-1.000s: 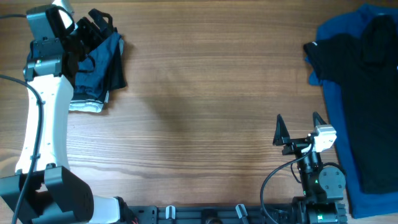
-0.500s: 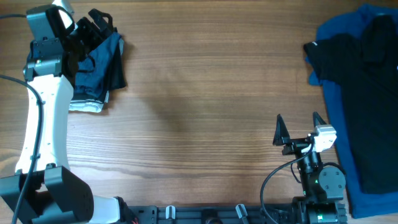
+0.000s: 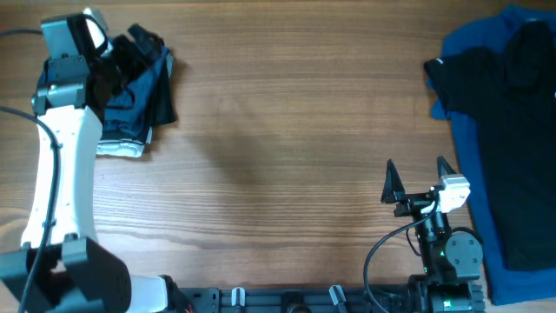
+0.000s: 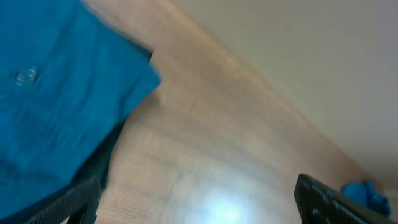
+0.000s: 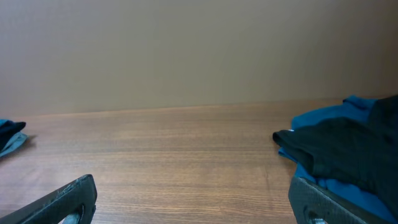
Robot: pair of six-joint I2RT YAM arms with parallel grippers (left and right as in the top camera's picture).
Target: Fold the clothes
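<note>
- Wooden tabletop (image 3: 278, 130) carries two lots of clothes, well apart.
- At the far left corner lies a folded pile (image 3: 139, 103), dark navy on top with a pale layer showing at its bottom edge.
- Along the right edge spreads a loose heap (image 3: 499, 130), with black cloth lying over brighter blue.
- Over the folded pile hangs the left gripper (image 4: 196, 190), fingers spread wide and holding nothing.
- By the near edge, just left of the loose heap, the right gripper (image 3: 416, 169) points away from the base, fingers wide and empty.
</note>
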